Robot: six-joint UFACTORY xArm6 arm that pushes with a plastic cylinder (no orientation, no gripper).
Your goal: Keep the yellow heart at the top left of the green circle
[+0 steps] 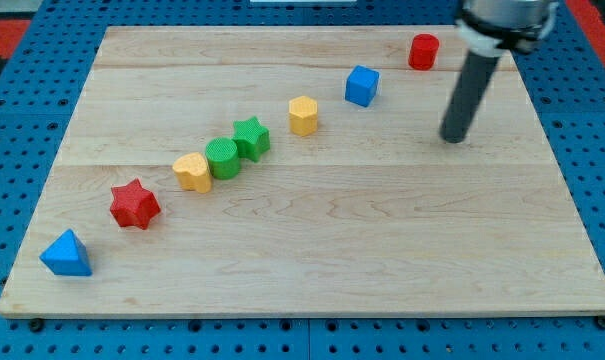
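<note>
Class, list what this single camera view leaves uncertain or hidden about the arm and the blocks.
- Arm above the rod: cut off by the view's top edge.
- My tip: whether it touches the board cannot be told from this angle.
- Yellow heart and green circle: touching or slightly apart, too close to tell.
- Red block at the view's top: shape too small to confirm.
</note>
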